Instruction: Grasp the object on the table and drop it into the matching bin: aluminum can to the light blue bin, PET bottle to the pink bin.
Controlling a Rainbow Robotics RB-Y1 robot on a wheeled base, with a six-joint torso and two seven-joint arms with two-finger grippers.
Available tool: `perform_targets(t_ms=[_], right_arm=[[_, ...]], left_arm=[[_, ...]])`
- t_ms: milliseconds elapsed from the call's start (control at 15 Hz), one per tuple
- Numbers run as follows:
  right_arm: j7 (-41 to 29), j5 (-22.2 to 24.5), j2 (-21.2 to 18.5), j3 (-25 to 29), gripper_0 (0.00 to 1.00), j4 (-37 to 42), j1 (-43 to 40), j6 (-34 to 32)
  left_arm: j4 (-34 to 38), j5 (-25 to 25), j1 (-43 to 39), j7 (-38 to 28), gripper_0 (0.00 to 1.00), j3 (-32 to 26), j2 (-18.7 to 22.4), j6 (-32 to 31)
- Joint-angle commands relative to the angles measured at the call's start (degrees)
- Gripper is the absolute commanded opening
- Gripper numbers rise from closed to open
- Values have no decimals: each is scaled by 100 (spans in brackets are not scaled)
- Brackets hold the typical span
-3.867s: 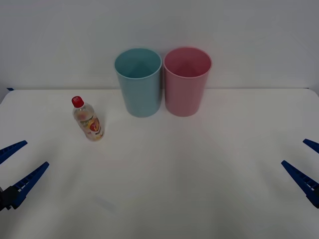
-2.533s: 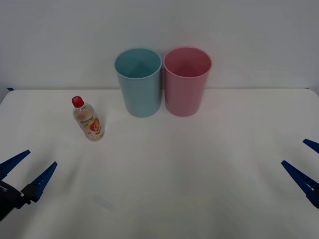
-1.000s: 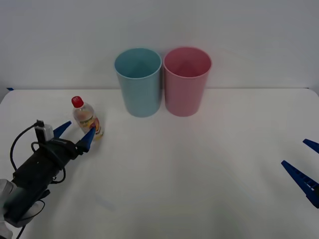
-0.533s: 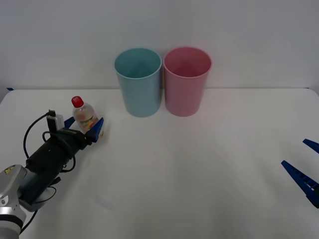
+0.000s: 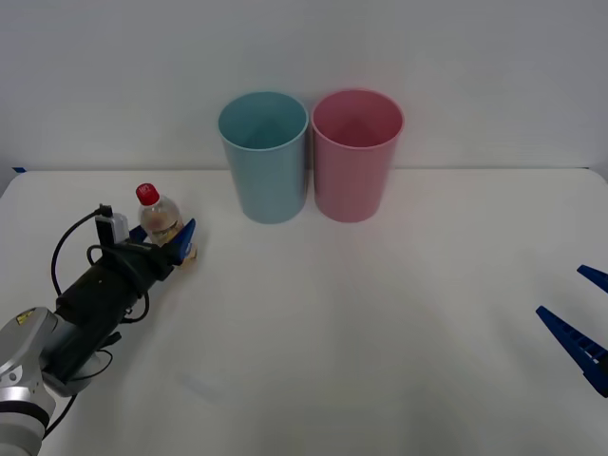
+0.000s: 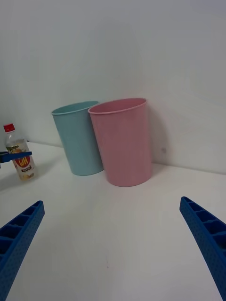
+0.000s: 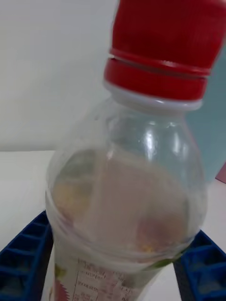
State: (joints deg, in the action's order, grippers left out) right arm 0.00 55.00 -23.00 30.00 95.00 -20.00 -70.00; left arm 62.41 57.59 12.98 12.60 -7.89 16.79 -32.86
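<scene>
Red-capped and clear, the PET bottle (image 5: 163, 224) stands upright on the left part of the white bench (image 5: 380, 323), well apart from the two tall bins at the back. The left end effector (image 5: 161, 239) has its blue ribbed fingers (image 7: 26, 258) on both sides of the lower body of the bottle, at the orange-yellow label; in the left wrist view the fingers lie close against the bottle walls, but I cannot tell if they already press it or only stand beside it. The black arm behind this end effector stretches from the near left corner of the bench toward the bottle. In the right wrist view one blue finger crosses in front of the bottle at the top of its label. The light blue bin (image 5: 264, 157) and the pink bin (image 5: 356, 155) stand upright just beside each other near the far edge, with the blue one nearer to the bottle and the pink one on the right of it. Both bins are open at the top. The right end effector (image 5: 587, 318) hangs at the right edge of the bench, high and far from the bins, with its fingers spread wide and holding nothing.
</scene>
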Motion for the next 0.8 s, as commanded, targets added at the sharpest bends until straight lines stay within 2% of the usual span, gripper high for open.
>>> perform_targets(t_ms=[67, 600, 800], right_arm=[[0, 0, 0, 0, 100, 0, 0, 0], [0, 0, 0, 0, 100, 0, 0, 0], [0, 0, 0, 0, 100, 0, 0, 0]], left_arm=[[0, -3, -6, 23, 0, -2, 0, -1], [44, -46, -6, 14, 0, -2, 26, 8], [307, -73, -32, -91, 0, -2, 114, 8]])
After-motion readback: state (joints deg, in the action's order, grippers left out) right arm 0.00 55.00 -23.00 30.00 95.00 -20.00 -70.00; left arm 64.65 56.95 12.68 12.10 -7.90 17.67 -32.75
